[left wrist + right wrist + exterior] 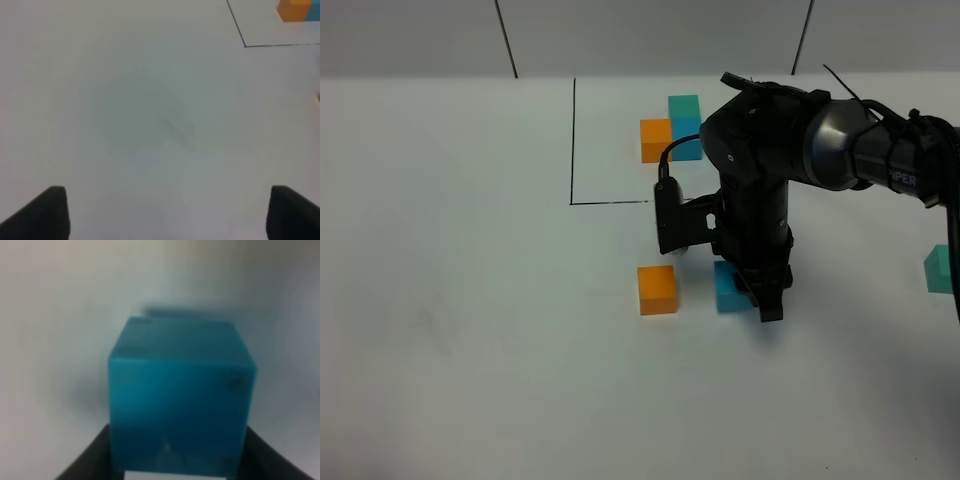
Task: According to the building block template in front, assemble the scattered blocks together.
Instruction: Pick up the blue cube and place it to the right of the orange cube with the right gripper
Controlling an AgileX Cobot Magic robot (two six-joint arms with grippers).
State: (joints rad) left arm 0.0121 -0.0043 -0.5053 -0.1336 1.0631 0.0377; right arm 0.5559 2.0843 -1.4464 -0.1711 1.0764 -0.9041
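Note:
The building block template (672,128) stands at the back inside a thin black rectangle: an orange cube joined to a blue one, with a teal cube behind the blue one. Its orange corner (294,10) shows in the left wrist view. The loose orange cube (657,290) lies on the table in front. Just right of it is the loose blue cube (726,288), with my right gripper (747,292) shut on it. The blue cube (180,400) fills the right wrist view between the dark fingers (95,460). The loose teal cube (940,268) sits at the far right edge. My left gripper (167,215) hangs open over bare table.
The black outline (573,140) runs along the left and front of the template. The right arm (840,140) reaches in from the right, above the template's right side. The white table (470,330) spreads to the left and front.

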